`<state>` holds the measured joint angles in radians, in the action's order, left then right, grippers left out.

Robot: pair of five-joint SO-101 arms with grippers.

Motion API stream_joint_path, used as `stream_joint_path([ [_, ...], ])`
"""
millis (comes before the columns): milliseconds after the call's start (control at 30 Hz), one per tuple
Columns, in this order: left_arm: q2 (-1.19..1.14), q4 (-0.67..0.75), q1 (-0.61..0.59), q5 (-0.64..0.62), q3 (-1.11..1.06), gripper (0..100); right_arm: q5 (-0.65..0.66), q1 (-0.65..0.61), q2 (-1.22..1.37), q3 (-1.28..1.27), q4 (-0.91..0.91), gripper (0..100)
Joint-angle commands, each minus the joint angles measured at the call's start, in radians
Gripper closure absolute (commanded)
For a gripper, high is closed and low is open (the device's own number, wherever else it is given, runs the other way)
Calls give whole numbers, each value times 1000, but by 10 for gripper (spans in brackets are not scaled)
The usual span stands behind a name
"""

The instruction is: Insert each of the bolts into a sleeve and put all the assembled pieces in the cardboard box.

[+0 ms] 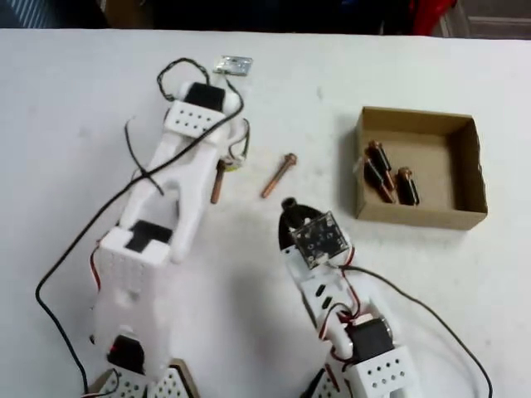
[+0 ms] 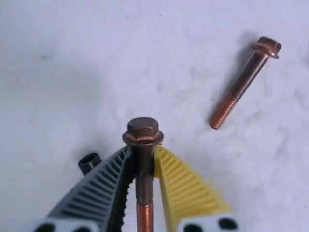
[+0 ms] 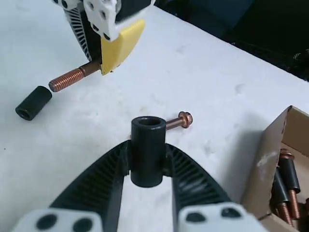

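Currently the left jaws are clamping the stiff bolt [image 2: 143, 145] by its shank while the right jaws are pinching a likely slippery sleeve [image 3: 147, 154] mid-body.

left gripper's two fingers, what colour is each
One finger is yellow, the other dark grey, both ribbed; the left wrist view shows it best.

no readable text, labels, numbers or signs on anything in any view.

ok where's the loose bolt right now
High view: the loose bolt lies on the table between the bolt in the left claw and the cardboard box.
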<state>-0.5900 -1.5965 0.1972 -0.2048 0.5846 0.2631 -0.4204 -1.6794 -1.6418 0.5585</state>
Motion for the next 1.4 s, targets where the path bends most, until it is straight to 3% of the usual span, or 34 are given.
stream_joint_path([
  [0,130,-57,-2,9,49,980,-87,-7,-10,15,-44,979],
  [300,282,-149,-1,9,49,980,-117,-12,-10,15,-56,979],
  [433,363,-175,-1,12,48,980,-117,-77,-10,9,-77,979],
  [733,585,-167,-4,172,-170,980,-117,-116,-10,-49,-177,978],
  [1167,1075,75,-31,265,-681,979,-117,-117,-10,-46,-219,979],
  [1367,1267,209,-31,299,-891,979,-117,-191,-10,-51,-280,979],
])
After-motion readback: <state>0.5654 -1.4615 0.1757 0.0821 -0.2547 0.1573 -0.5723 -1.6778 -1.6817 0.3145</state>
